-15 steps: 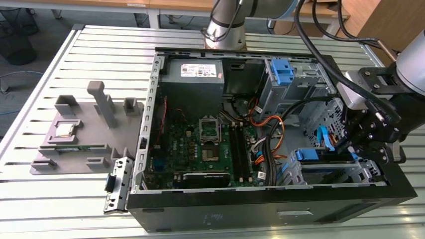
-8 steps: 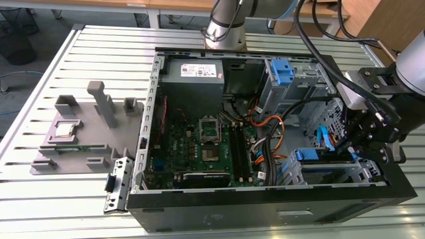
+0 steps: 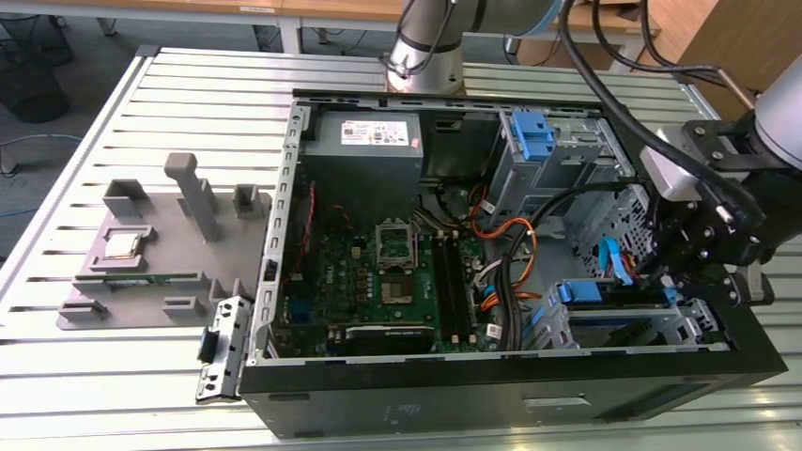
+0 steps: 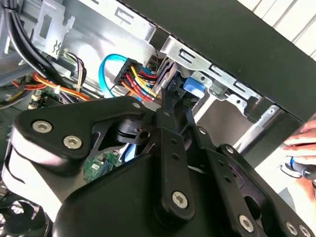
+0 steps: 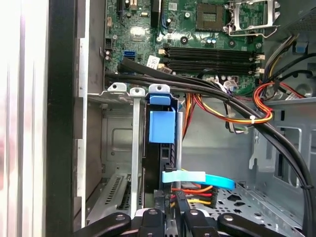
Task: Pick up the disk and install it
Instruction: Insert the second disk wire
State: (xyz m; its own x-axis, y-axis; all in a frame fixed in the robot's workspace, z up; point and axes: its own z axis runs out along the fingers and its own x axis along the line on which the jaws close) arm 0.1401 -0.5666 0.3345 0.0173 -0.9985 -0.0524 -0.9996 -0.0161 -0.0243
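pincer [image 5: 170,217] hangs low inside the open computer case [image 3: 501,395], its narrowed fingers closed at the rear edge of the disk [image 5: 160,143], which stands on edge in the drive cage [image 5: 123,143], apparently seated along its slot.

The arm [image 3: 433,38] is a silver-grey metal tube trailing thick black cables [image 3: 602,66]. Its matte black hand [image 3: 701,254] is built of flat linkage bars pinned with shiny silver screws [image 4: 179,199].
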